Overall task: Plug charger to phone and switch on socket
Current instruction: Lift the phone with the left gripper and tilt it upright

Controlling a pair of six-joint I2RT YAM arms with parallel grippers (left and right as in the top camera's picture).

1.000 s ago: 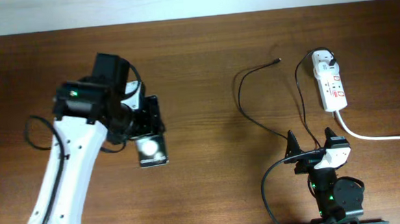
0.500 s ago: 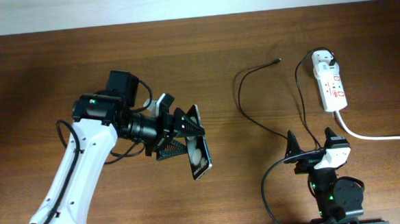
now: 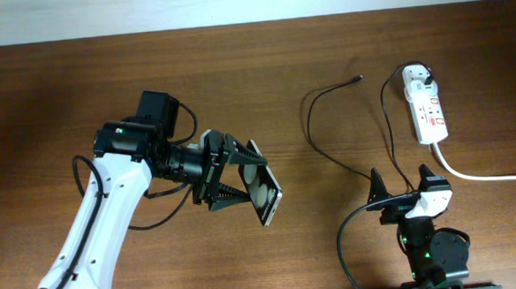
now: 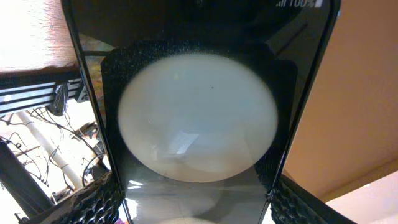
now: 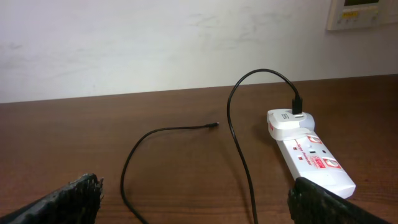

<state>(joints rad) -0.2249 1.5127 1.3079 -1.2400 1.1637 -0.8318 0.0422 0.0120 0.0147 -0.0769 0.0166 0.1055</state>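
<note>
My left gripper is shut on the black phone and holds it tilted above the table's middle. In the left wrist view the phone's glossy face with a white round blob fills the frame between my fingers. The charger, a thin black cable, loops on the table with its plug tip at the back; it also shows in the right wrist view. The white socket strip lies at the back right, also in the right wrist view. My right gripper is open and empty near the front edge.
A thick white cord runs from the socket strip to the right edge. The black cable runs past the right gripper's left side. A pale wall stands behind the table.
My left gripper has raised the phone a little higher and carried it right toward the middle, turning it on edge. The right arm has not moved.
</note>
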